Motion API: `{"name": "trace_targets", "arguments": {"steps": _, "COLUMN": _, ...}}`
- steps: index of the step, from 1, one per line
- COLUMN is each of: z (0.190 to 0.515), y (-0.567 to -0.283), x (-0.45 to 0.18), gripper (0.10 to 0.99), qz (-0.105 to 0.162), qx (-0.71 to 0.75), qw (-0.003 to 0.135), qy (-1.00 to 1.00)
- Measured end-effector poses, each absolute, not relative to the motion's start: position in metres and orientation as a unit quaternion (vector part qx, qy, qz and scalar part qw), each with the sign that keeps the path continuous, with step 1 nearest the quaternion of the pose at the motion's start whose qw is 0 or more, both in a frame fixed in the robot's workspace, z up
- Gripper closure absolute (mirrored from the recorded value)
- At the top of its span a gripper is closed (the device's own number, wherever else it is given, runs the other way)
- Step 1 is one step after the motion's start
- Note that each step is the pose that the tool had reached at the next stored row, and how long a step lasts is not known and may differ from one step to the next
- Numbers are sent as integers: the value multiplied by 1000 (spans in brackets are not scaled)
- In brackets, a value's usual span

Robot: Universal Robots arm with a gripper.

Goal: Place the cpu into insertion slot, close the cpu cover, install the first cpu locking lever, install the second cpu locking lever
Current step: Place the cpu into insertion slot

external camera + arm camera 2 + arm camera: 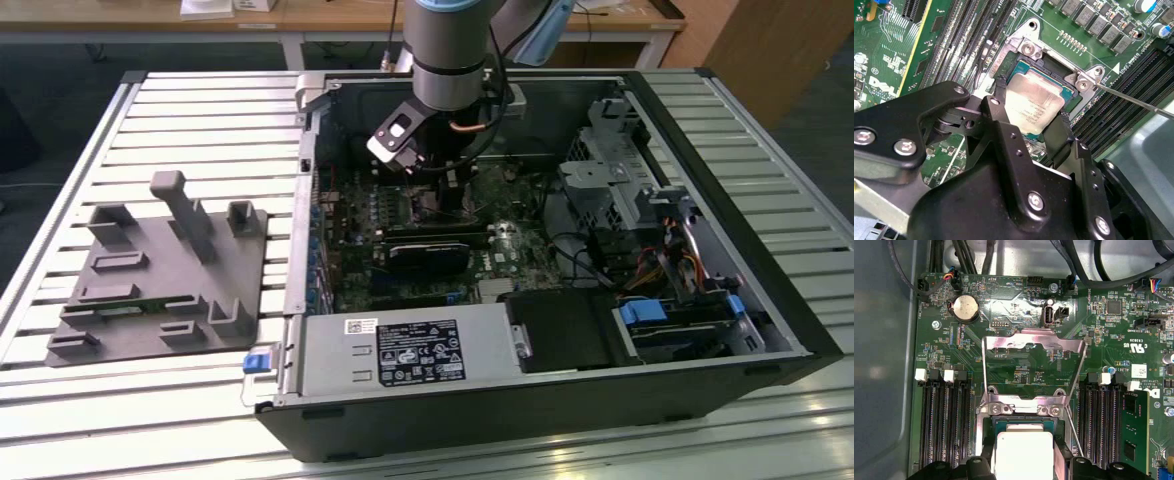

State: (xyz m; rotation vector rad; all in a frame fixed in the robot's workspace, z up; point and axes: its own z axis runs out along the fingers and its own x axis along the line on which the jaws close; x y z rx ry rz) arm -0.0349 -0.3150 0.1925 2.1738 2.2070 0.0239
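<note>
2 fingers [1004, 131] of gripper [1031, 114] pinch cpu [1035, 96] @ insertion slot [1021, 42].

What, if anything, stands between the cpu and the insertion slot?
Nothing visible does. The cpu cover is swung open, clear of the insertion slot, and the cpu, held by the gripper, is right at the slot's opening.

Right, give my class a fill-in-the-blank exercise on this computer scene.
1. The cover stands ___.
2. The gripper hangs right over the ___.
3. The case lies on a slatted ___.
Missing words: open; cpu; table.
</note>
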Motion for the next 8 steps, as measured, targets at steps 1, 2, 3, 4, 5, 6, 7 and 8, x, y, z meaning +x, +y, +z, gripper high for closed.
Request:
{"name": "trace_targets", "arguments": {"steps": 1, "z": 192, "y": -315, "x": -35, "gripper": 533, "qz": 8, "qx": 702, "qw": 22, "qy": 712}}
{"name": "trace_targets", "arguments": {"steps": 2, "z": 192, "y": -315, "x": -35, "gripper": 533, "qz": 8, "qx": 702, "qw": 22, "qy": 712}}
{"name": "trace_targets", "arguments": {"steps": 3, "z": 192, "y": -315, "x": -35, "gripper": 533, "qz": 8, "qx": 702, "qw": 22, "qy": 712}}
{"name": "trace_targets", "arguments": {"steps": 4, "z": 192, "y": -315, "x": -35, "gripper": 471, "qz": 8, "qx": 702, "qw": 22, "qy": 712}}
{"name": "trace_targets", "arguments": {"steps": 5, "z": 192, "y": -315, "x": -35, "gripper": 471, "qz": 8, "qx": 702, "qw": 22, "qy": 712}}
{"name": "trace_targets", "arguments": {"steps": 6, "z": 192, "y": -315, "x": -35, "gripper": 471, "qz": 8, "qx": 702, "qw": 22, "qy": 712}}
{"name": "trace_targets", "arguments": {"steps": 7, "z": 192, "y": -315, "x": -35, "gripper": 471, "qz": 8, "qx": 702, "qw": 22, "qy": 712}}
{"name": "trace_targets", "arguments": {"steps": 8, "z": 192, "y": -315, "x": -35, "gripper": 471, "qz": 8, "qx": 702, "qw": 22, "qy": 712}}
